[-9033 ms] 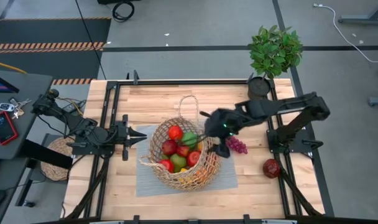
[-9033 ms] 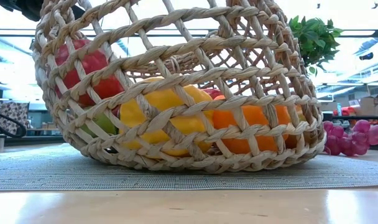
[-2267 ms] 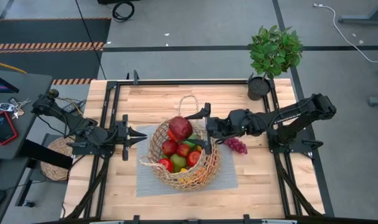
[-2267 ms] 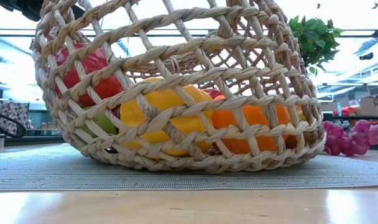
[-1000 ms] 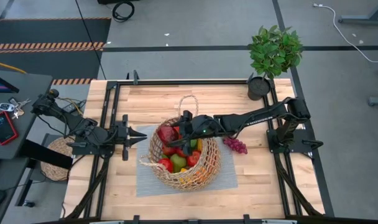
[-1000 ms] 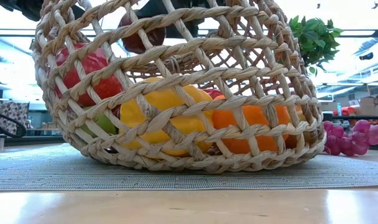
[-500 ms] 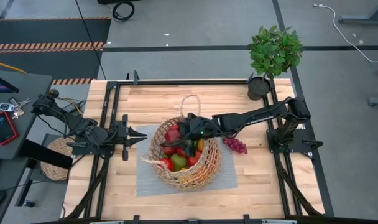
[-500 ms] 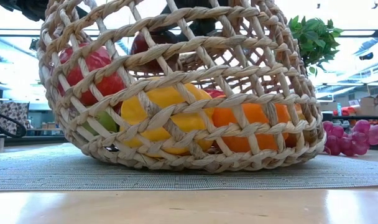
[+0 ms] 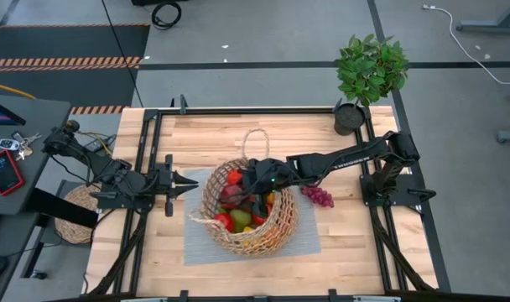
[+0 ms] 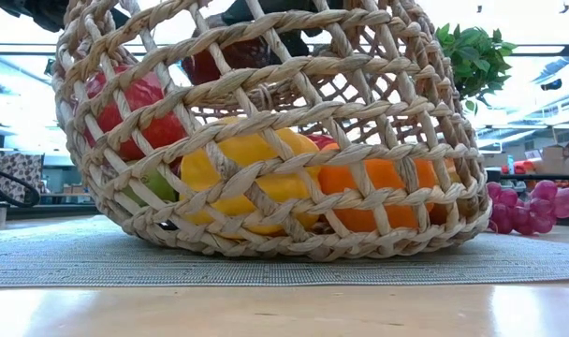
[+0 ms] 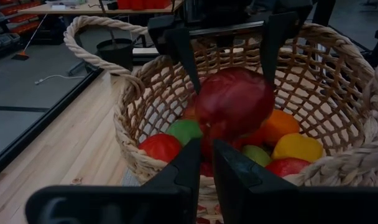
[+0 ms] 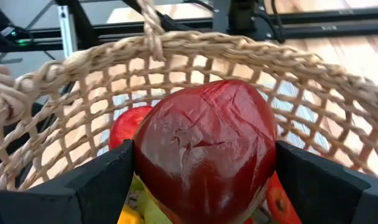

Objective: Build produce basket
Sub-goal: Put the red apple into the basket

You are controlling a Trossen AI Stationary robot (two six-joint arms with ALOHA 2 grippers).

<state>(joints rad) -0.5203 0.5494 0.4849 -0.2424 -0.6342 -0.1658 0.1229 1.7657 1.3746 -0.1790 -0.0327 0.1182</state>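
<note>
The tan wicker basket (image 9: 249,214) stands on a grey mat (image 9: 196,242) at the table's middle. It holds red, green, yellow and orange produce (image 10: 242,168). My right gripper (image 9: 238,191) reaches in over the basket's far right rim and is shut on a dark red fruit (image 12: 204,146). The fruit sits above the other pieces (image 11: 234,102). My left gripper (image 9: 192,182) is shut and empty, level just left of the basket; its fingers (image 11: 204,168) point at the basket wall. My right gripper pinches the dark red fruit between its two fingers, one finger (image 12: 105,180) on each opposite side of its widest part (image 12: 263,155). The fingers slant down into the basket from the table's right. The fruit is held over the other produce; whether it touches them I cannot tell.
Purple grapes (image 9: 318,195) lie on the table just right of the basket. A potted green plant (image 9: 371,71) stands at the far right corner. A flat round woven mat (image 9: 70,214) lies beyond the table's left edge. Black rails frame the table.
My right gripper has picked up the dark red fruit from the table right of the basket and carried it over the produce inside the basket. The basket rocked slightly and has settled back.
</note>
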